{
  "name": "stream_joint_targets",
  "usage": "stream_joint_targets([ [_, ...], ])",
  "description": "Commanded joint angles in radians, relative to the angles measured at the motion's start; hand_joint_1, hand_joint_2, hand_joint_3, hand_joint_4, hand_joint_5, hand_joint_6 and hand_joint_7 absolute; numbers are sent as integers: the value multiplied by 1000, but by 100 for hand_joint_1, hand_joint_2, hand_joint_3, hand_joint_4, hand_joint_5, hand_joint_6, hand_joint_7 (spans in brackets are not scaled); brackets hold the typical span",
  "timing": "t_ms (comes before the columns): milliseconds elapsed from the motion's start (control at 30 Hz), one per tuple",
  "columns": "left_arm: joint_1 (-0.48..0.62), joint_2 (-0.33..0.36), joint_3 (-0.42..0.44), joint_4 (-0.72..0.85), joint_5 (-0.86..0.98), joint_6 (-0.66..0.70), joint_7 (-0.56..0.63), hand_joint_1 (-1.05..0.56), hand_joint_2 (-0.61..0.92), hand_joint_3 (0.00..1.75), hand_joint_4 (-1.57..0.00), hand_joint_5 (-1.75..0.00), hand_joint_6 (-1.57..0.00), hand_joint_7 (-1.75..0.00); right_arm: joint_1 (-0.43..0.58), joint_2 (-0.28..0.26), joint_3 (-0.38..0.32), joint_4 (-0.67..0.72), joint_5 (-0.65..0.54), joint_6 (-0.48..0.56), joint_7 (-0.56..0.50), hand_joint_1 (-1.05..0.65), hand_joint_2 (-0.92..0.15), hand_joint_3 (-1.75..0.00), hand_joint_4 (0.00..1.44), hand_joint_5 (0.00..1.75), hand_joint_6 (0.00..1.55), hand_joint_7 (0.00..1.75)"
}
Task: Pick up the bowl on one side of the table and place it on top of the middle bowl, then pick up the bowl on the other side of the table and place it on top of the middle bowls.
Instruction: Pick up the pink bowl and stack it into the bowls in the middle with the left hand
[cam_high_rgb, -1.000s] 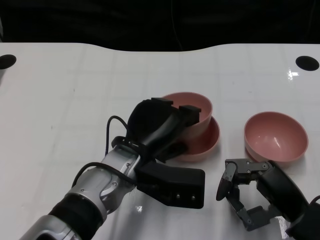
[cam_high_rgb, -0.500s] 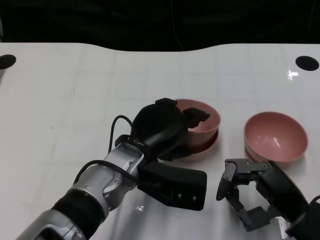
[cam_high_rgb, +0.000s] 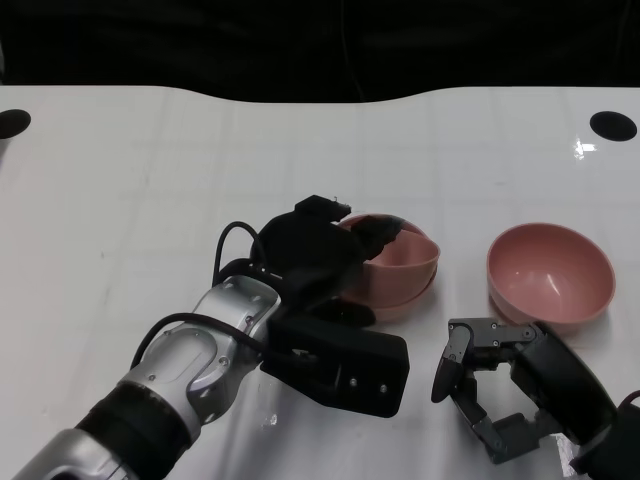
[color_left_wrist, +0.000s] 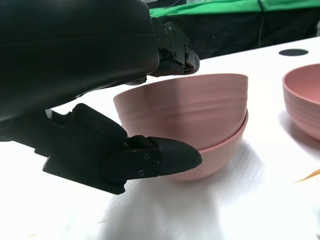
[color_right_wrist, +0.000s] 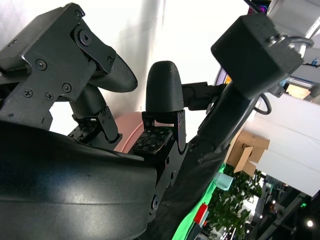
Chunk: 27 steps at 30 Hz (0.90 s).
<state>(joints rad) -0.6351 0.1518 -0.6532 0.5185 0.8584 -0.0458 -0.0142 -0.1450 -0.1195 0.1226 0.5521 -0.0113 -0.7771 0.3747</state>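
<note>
Robot hand (cam_high_rgb: 320, 255) apparently (partly hidden) is open at top bowl (cam_high_rgb: 400, 262).

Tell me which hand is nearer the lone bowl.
Right. The right hand sits shut just in front of the lone bowl; the left hand is over at the stacked bowls.

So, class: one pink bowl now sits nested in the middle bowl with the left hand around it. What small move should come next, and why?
Probably the left hand should draw back. The top bowl sits tilted in the middle bowl, fingers over its rim. The right bowl waits beside the empty right hand.
</note>
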Motion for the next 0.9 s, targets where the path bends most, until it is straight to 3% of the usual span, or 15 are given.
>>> stream_joint_targets([
  [33, 25, 32, 20, -71, -9, 20, -49, -78, 92, 59, 0, -24, -11, -1, 5, -14, -8, -10, 20, 9, 11, -4, -26, -150, 84, 172, 82, 134],
  [300, 58, 59, 27, -135, 1, 48, -99, -78, 92, 57, 0, -26, -13, -2, 0, -18, -9, -3, 3, -5, 5, -6, -27, -148, 84, 173, 81, 135],
  [567, 68, 72, 6, -90, 24, 15, -75, -56, 92, 34, -1, -31, -16, -2, -2, -31, 3, -9, 16, 22, 55, -10, -27, -147, 83, 175, 79, 136],
  [900, 61, 77, 2, -42, -5, -23, -125, -46, 92, 30, 0, -25, -14, -1, -3, -33, 2, -9, 7, 15, 64, -11, -30, -141, 84, 174, 81, 131],
])
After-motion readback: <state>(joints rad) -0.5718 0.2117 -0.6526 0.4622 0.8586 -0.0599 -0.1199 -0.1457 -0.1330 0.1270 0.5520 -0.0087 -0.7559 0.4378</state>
